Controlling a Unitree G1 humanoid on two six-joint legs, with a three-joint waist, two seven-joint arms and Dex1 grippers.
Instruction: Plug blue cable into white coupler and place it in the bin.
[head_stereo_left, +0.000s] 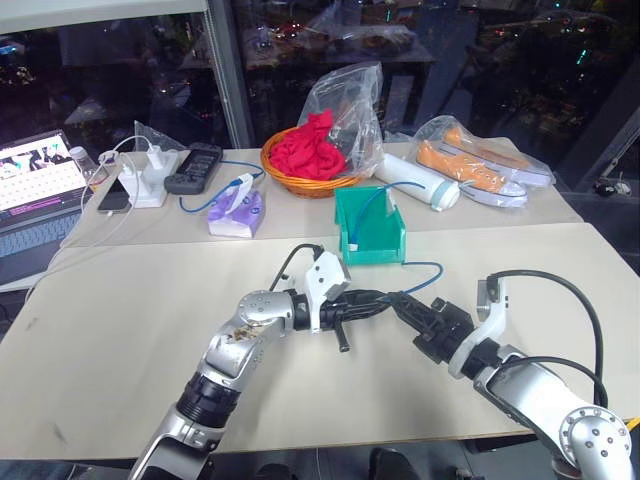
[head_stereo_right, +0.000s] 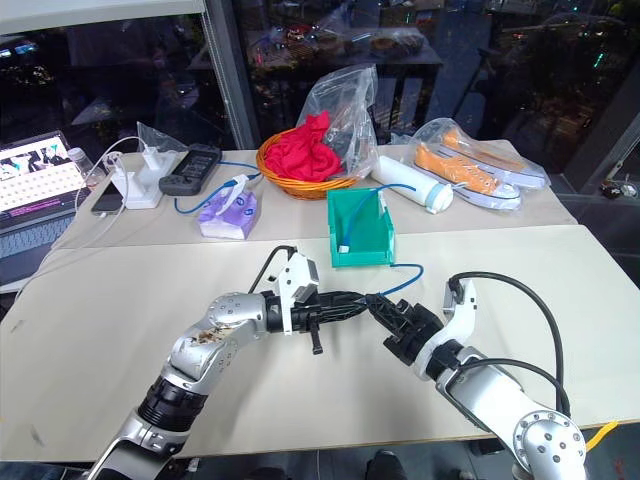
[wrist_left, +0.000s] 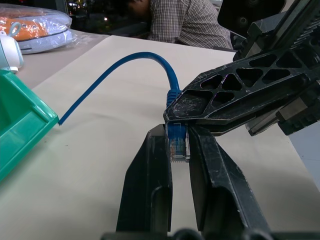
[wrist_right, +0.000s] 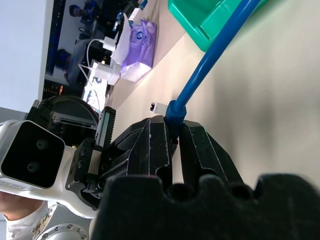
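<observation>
Both black two-finger grippers, left (head_stereo_left: 368, 297) and right (head_stereo_left: 402, 302), pinch the thin light-blue cable's (wrist_left: 120, 67) plug just before the teal plastic bin (head_stereo_left: 370, 245); tiny white coupler (wrist_right: 158, 106) lies unplugged nearby.

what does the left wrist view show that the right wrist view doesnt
Left wrist view alone: the clear plug of the blue cable pinched between the left gripper fingers, bagged orange shoes and a person's checked shirt.

Right wrist view alone: the white coupler lying loose on the table, the purple tissue pack and a white charger.

Both: the blue cable gripped by both grippers close together, the right gripper shut on it just behind the plug, and the green bin.
</observation>
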